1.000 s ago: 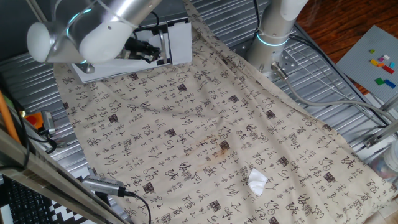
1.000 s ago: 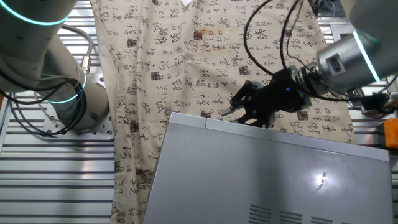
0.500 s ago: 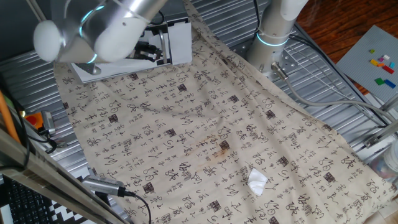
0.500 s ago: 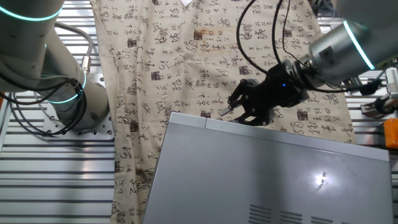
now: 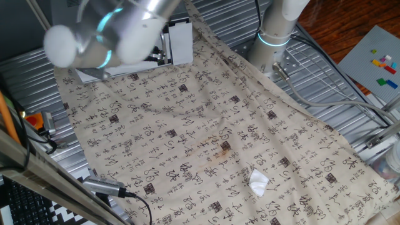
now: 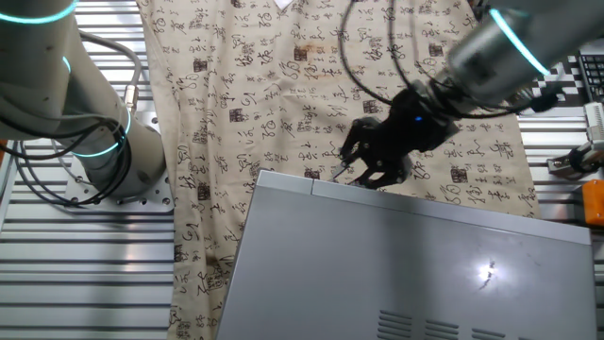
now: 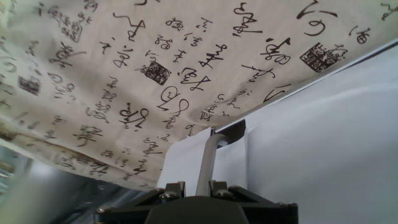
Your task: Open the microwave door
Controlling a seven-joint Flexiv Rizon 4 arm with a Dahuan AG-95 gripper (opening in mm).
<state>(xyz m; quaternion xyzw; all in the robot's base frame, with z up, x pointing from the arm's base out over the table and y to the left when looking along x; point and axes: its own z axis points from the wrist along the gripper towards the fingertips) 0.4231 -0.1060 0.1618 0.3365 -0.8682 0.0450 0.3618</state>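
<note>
Door opening under way, not completed.
Gripper (image 6: 342, 170) was set at microwave door (image 7: 323, 137) edge; a gap was seen; jaws' state undeterminable.

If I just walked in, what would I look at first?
Probably the big beige cloth printed with black characters, spread across the ribbed metal tabletop. Next, the large light-grey metal microwave at one end, with the black tool poking at the top edge of its front. A small crumpled white scrap lies on the cloth.
</note>
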